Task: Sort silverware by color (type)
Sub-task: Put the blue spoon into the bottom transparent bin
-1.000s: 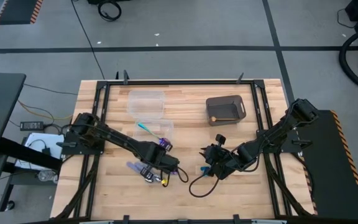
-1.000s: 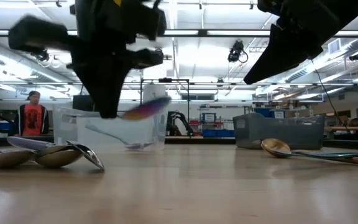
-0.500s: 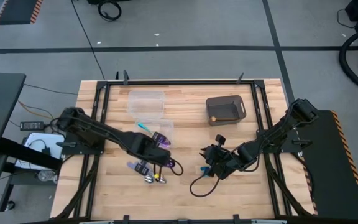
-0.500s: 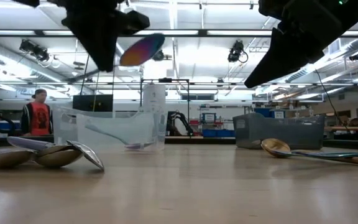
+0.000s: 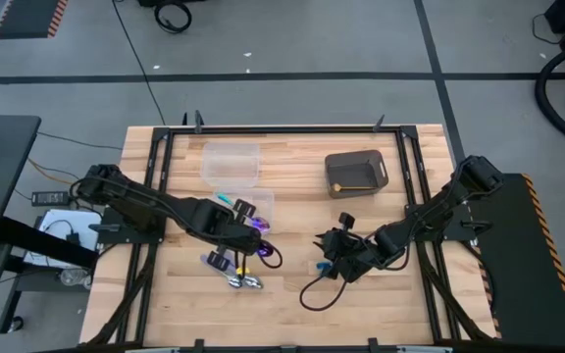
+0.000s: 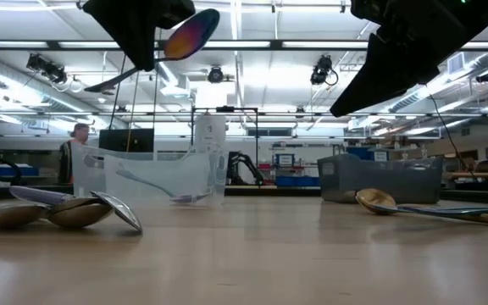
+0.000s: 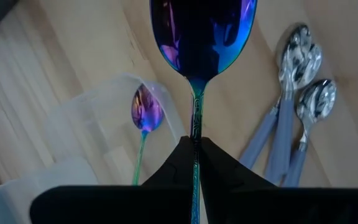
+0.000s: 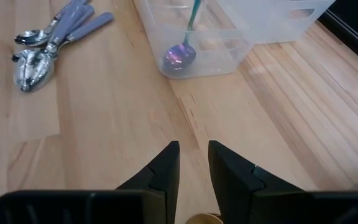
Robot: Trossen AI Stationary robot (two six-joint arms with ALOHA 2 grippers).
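A: We start with the iridescent spoon (image 7: 202, 34). Its purple-blue bowl sticks out ahead of the left gripper (image 7: 194, 146), and the 2 fingers are pinched tight on its thin teal handle. In the low view we see it (image 6: 191, 32) raised well above the table (image 6: 252, 254), bowl tilted.

B: From above, we see the left arm reaching in from the table's left side, its gripper (image 5: 253, 221) just beside the nearer clear tub (image 5: 260, 203). A 2nd teal-handled spoon (image 8: 183, 50) already lies inside that tub.

A: Just below that gripper, the lavender-handled spoons (image 5: 231, 274) lie bunched on the wood; we count 3 (image 7: 294, 124) in the left wrist view, side by side and touching.

B: The right arm comes in from the right side, bent low over the middle of the table. The right gripper (image 8: 193, 163) has its fingers a little apart, and we see nothing between them. A gold edge (image 8: 204, 218) shows just beneath; we cannot tell what it is.

A: A gold spoon (image 5: 344, 186) lies in the dark grey bin (image 5: 355, 157), and a 2nd clear tub (image 5: 231, 160) stands farther back.
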